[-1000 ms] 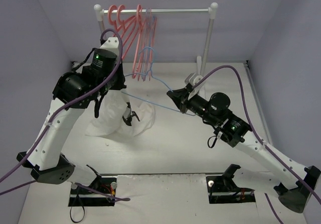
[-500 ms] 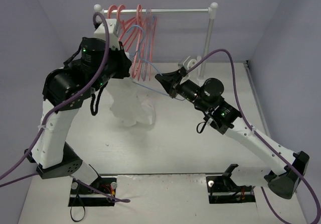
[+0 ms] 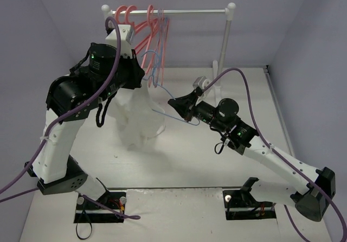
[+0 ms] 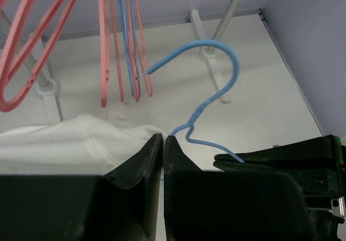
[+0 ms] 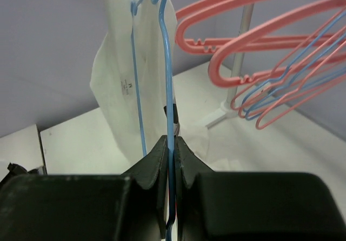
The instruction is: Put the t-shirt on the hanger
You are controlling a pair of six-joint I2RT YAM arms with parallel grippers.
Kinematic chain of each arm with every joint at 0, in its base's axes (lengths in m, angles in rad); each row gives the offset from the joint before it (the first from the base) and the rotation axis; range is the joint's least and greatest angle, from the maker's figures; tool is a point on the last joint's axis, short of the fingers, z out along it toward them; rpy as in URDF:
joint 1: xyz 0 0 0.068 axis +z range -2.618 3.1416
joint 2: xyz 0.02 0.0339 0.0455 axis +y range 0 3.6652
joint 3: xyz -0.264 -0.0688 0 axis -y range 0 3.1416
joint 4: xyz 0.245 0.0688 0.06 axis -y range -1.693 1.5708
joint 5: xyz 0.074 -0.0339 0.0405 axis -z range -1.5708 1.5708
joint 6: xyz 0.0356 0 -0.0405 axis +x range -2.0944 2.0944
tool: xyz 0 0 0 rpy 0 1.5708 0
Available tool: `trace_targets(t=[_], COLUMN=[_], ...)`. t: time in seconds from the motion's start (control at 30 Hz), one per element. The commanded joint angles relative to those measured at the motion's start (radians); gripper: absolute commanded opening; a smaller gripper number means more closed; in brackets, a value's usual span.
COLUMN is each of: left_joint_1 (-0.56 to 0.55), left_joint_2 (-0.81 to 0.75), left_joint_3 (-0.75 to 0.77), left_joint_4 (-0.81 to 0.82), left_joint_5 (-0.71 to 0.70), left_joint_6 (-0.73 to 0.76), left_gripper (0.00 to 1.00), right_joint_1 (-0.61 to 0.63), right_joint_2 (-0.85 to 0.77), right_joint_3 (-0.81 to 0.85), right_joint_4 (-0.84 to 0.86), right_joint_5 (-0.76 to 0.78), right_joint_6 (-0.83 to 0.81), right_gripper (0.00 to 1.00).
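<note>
- Over the far-middle of the table [image 3: 190, 160], just short of the rack [image 3: 225, 41], the hanger [image 3: 169, 96] is held off the surface between the two arms. It is thin light-blue wire.
- Its hook end is up and toward the far edge. Its long axis slants from the left gripper [image 3: 144, 80] down toward the right gripper [image 3: 174, 105].
- The white t-shirt [image 3: 138, 117] drapes from the hanger's left end, and its lower folds reach the table left of centre.
- Left gripper: jaws pressed together on the shirt's collar edge, just beside the twist of the hanger's neck.
- Right gripper: jaws closed on the hanger's wire.
- Edges and room: the pink hangers [image 3: 138, 27] crowd the left end of the rack, near the hook. A broad stretch of tabletop lies between the shirt and the near edge, and also toward the right edge.
- Left wrist view only: the hook [image 4: 219, 62] curves with its tip pointing left, close under the pink hangers. The right gripper's black fingers sit at lower right on the wire.
- Right wrist view only: the wire runs straight up between its fingers [image 5: 157, 160], and a second run of blue wire lies against the shirt. A few blue hangers hang among the pink ones.
- The top view does not show either pinch point closely.
</note>
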Motion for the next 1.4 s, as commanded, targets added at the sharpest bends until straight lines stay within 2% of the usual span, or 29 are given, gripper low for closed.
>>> trace_targets(t=[0.0,0.13,0.3,0.47,0.6,0.67,0.73,0.83,0.93,1.07,1.13,1.17,1.37], left_joint_1=[-0.012,-0.012,-0.013,-0.019,-0.036,-0.045,-0.050,-0.089,-0.120,-0.154,-0.154,-0.154,-0.155], left_joint_2=[-0.023,-0.043,-0.093,-0.091,-0.033,0.003,0.033,0.108,0.132,0.092,0.038,0.020,-0.009], left_joint_3=[0.068,0.069,-0.037,-0.106,-0.026,0.068,0.113,0.266,0.312,0.262,0.200,0.132,0.027], left_joint_4=[0.057,0.057,0.058,0.060,0.060,0.060,0.061,0.064,0.093,0.174,0.244,0.292,0.315], left_joint_5=[0.044,0.019,-0.022,0.002,0.016,0.014,0.015,0.020,0.003,-0.091,-0.137,-0.147,-0.137], left_joint_6=[-0.006,-0.003,-0.010,-0.042,-0.048,-0.044,-0.044,-0.042,-0.038,-0.030,-0.019,-0.016,-0.009], left_gripper=[0.00,0.00,0.00,0.00,0.00,0.00,0.00,0.00,0.00,0.00,0.00,0.00,0.00], right_joint_1=[0.005,0.004,0.004,0.004,0.007,0.011,0.012,0.013,0.012,0.013,0.013,0.015,0.015], right_joint_2=[0.013,-0.028,-0.138,-0.172,-0.115,-0.093,-0.083,-0.072,-0.054,-0.023,-0.024,-0.036,-0.052], right_joint_3=[0.079,0.145,0.127,0.167,0.255,0.275,0.275,0.272,0.284,0.319,0.286,0.264,0.155], right_joint_4=[-0.039,-0.147,-0.191,-0.186,-0.176,-0.161,-0.134,-0.061,-0.002,0.081,0.119,0.135,0.226], right_joint_5=[-0.005,0.069,0.219,0.195,0.064,0.003,-0.008,0.002,0.017,-0.021,-0.041,-0.032,-0.033], right_joint_6=[-0.002,-0.080,-0.137,-0.149,-0.161,-0.158,-0.154,-0.160,-0.175,-0.155,-0.129,-0.121,-0.071], right_gripper=[0.00,0.00,0.00,0.00,0.00,0.00,0.00,0.00,0.00,0.00,0.00,0.00,0.00])
